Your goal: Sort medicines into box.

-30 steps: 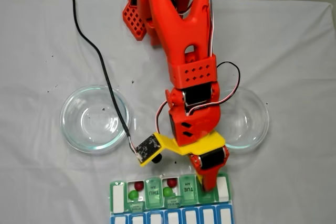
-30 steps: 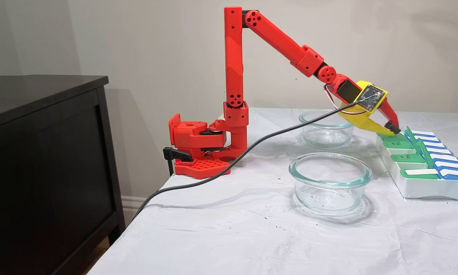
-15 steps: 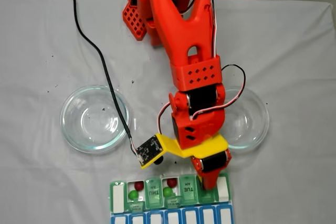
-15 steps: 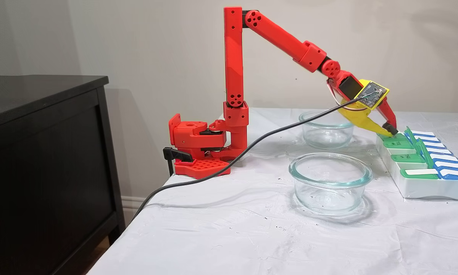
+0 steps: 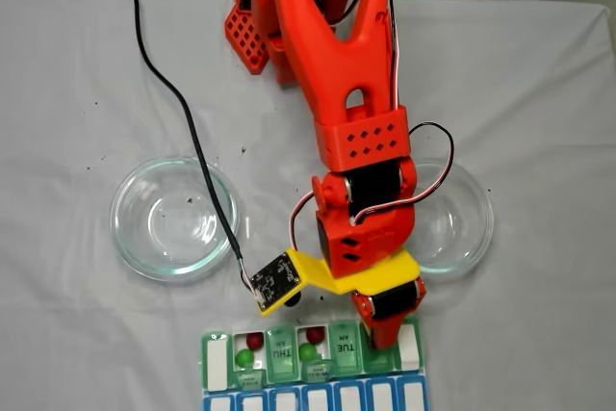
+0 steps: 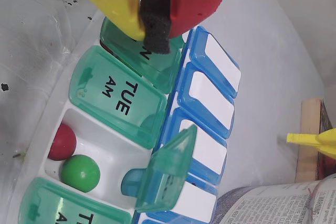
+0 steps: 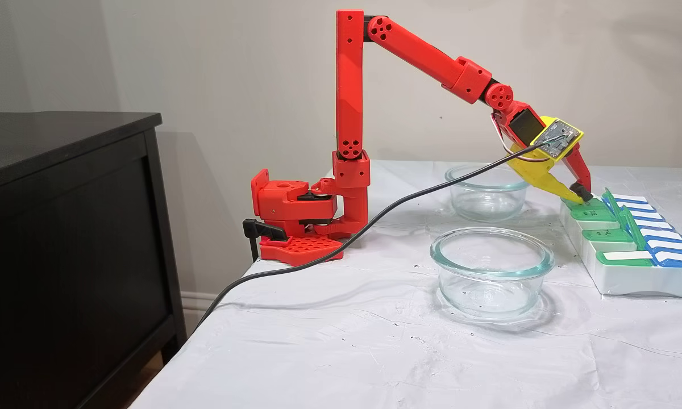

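Observation:
The box (image 5: pixel 345 349) lies at the table's near edge in a fixed view, a green lid row above a blue row. Two of its compartments stand open, each holding one dark red and one green medicine: red (image 5: pixel 254 341) with green (image 5: pixel 244 358), and red (image 5: pixel 314 336) with green (image 5: pixel 308 352). In the wrist view one such pair, red (image 6: pixel 63 141) and green (image 6: pixel 80 173), lies beside the shut TUE lid (image 6: pixel 118 95). My gripper (image 5: pixel 383 339) (image 6: pixel 156 24) (image 7: pixel 583 197) is shut, yellow and red fingers meeting on a black foam pad, its tip down on the green MON lid.
Two clear glass dishes flank the arm, one on the left (image 5: pixel 173 218) and one on the right (image 5: pixel 457 223). A black cable (image 5: pixel 192 132) trails across the cloth to the wrist camera. A dark cabinet (image 7: pixel 62 238) stands beside the table. Printed paper (image 6: pixel 283 208) lies past the box.
The arm's wrist has lifted a little and reached slightly further out. The shut tip has stayed on the MON lid of the box, and the medicines have not moved.

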You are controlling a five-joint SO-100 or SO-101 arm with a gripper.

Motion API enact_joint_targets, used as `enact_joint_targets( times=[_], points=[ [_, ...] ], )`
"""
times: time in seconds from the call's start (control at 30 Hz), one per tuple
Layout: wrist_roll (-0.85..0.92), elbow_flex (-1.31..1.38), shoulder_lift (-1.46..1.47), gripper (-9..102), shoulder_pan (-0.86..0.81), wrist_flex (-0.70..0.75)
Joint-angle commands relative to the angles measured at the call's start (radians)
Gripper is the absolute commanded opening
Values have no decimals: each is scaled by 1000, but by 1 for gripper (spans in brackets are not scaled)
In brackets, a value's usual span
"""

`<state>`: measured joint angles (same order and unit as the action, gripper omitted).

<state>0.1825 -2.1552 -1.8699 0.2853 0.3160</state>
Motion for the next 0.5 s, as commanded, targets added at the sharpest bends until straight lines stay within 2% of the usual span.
enact_joint_targets(
  times=[0.0, 0.13, 0.3, 0.47],
  points=[
    [35, 25, 0, 0, 14, 32],
    [52, 83, 64, 0, 23, 120],
    [40, 114, 98, 0, 25, 160],
    [21, 103, 69, 0, 17, 141]
  ],
)
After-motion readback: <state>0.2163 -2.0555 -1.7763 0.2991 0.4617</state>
